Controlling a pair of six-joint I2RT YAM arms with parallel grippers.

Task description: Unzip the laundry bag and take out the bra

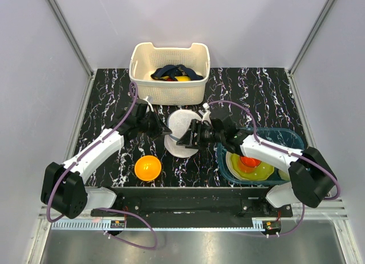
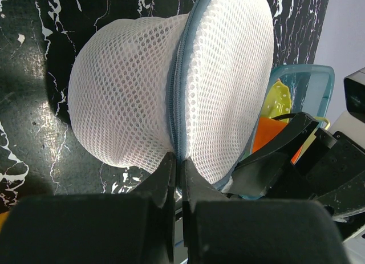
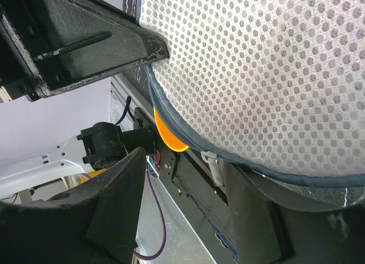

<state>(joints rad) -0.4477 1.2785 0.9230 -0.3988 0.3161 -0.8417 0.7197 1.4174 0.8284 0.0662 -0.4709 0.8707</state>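
The laundry bag (image 1: pixel 181 124) was found near the middle of the black marbled table (image 1: pixel 251 93), tipped onto its side between the two arms, just in front of the cream slotted basket (image 1: pixel 170 87). Dark and yellow clothes (image 1: pixel 174 73) were seen inside that basket.

In the left wrist view the bag (image 2: pixel 125 87) was shown as a white mesh drum with a grey-blue zip (image 2: pixel 175 93) running around its waist. The zip was seen closed along the whole visible stretch. The left hand (image 1: pixel 164 129) was brought up against the bag's left side. Its fingers were pressed together (image 2: pixel 177 161) right on the zip line at the bag's lower edge. Whether the zip's pull was caught between them could not be told.

The right hand (image 1: pixel 191 139) was placed against the bag's right side. In its own view the fingers were held well apart (image 3: pixel 151 104). The left hand's fingertip (image 3: pixel 154 47) was seen against the mesh (image 3: pixel 274 76), while the right hand's own two fingers were held near the bag's piped rim.

An orange bowl (image 1: pixel 147 167) was set on the table near the left arm, apart from the bag. A blue tub (image 1: pixel 291 135) holding yellow and orange ware (image 1: pixel 249 164) was placed under the right arm.
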